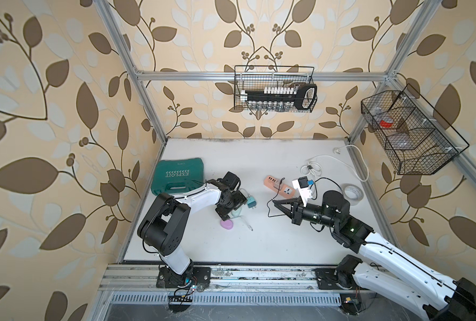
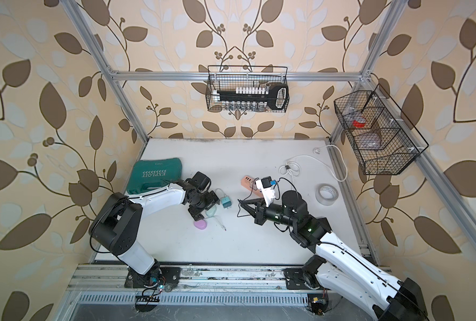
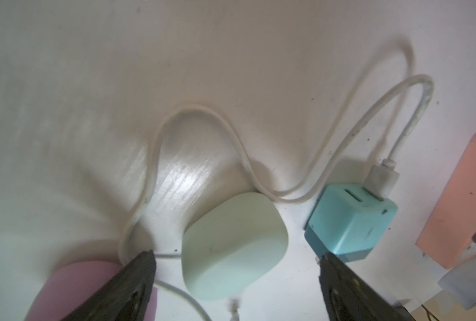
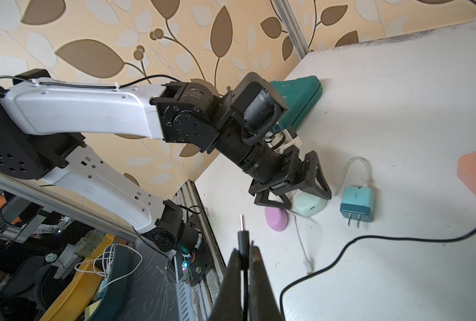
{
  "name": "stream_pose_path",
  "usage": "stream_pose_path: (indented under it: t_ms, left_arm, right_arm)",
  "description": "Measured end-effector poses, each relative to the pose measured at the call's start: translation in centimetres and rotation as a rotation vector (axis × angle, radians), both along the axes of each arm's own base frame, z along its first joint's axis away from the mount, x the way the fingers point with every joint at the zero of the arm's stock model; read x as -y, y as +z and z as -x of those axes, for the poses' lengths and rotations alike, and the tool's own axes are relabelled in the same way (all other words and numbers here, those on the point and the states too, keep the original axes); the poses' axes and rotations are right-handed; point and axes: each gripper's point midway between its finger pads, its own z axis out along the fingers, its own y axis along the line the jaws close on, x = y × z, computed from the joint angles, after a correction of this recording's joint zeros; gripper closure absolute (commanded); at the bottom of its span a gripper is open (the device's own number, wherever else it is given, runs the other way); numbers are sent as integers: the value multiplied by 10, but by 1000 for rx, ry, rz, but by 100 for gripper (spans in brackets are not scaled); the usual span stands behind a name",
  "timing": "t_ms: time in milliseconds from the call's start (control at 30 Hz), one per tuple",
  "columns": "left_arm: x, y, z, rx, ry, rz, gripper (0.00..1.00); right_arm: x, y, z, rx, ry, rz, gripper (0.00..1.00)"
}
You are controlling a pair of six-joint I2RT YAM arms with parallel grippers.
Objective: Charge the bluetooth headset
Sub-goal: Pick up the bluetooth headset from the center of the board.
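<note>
The mint-green bluetooth headset case (image 3: 235,247) lies on the white table between the spread fingers of my left gripper (image 3: 236,255), which is open and low over it; both top views show it there too (image 1: 236,213) (image 2: 211,212). A purple case (image 4: 276,219) lies beside one finger. A teal charger (image 3: 350,222) lies next to the mint case, with a white cable (image 3: 309,191) plugged into it; the cable's loose end (image 4: 307,264) rests on the table. My right gripper (image 4: 243,250) is shut on a black cable plug (image 4: 241,232), held above the table to the right (image 1: 274,202).
A pink power strip (image 1: 279,187) lies behind my right gripper, with the black cable (image 4: 370,240) trailing across the table. A green tool case (image 1: 178,176) is at the back left, a tape roll (image 1: 353,194) at the right, and a coiled white cord (image 1: 339,164) behind it.
</note>
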Motion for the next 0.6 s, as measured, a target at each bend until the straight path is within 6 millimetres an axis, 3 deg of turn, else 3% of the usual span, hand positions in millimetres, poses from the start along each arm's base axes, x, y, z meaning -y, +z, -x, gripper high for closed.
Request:
stream_pose_path:
  t_ms: [367, 600]
  left_arm:
    - [-6, -3, 12, -69, 123, -87, 7]
    - [8, 7, -3, -51, 178, -103, 9]
  right_arm:
    - [3, 0, 4, 5, -1, -11, 94]
    - [5, 4, 6, 15, -1, -20, 94]
